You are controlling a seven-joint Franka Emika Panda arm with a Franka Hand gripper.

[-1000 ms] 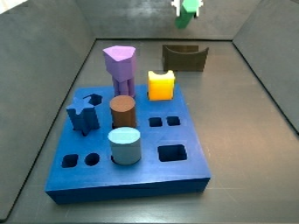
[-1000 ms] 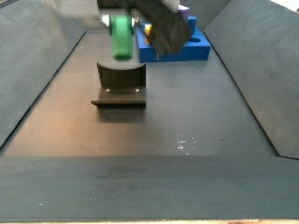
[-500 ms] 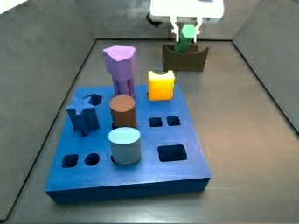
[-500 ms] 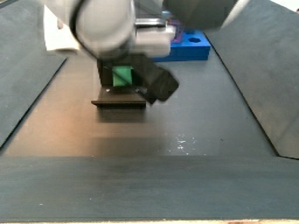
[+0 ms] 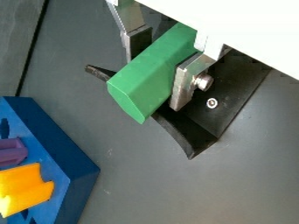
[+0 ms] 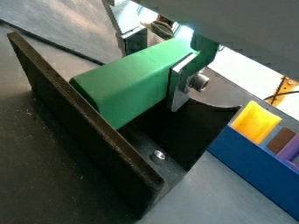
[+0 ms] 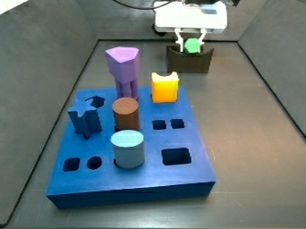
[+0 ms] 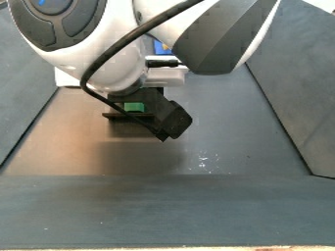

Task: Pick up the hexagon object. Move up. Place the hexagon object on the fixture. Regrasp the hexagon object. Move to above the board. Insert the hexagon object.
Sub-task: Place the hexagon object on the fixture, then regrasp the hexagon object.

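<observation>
My gripper [image 5: 156, 77] is shut on the hexagon object [image 5: 146, 74], a plain green bar lying crosswise between the silver fingers [image 5: 187, 81]. Both wrist views show the bar low in the U-shaped notch of the dark brown fixture [image 6: 70, 105]; I cannot tell if it touches. In a side view the gripper [image 7: 191, 41] is at the far end of the floor, with the bar [image 7: 191, 44] just above the fixture [image 7: 189, 63]. In the opposite side view the arm hides most of it; a green patch [image 8: 132, 105] shows above the fixture [image 8: 131, 119].
The blue board [image 7: 198, 143] lies on the near side of the fixture, bearing the purple peg [image 7: 122, 64], yellow piece [image 7: 165, 87], brown cylinder [image 7: 125, 114], light blue cylinder [image 7: 127, 148] and dark blue piece [image 7: 84, 118]. Grey walls slope up on both sides.
The gripper has come down with the green bar from above the fixture into its notch. The board and its pegs have not moved.
</observation>
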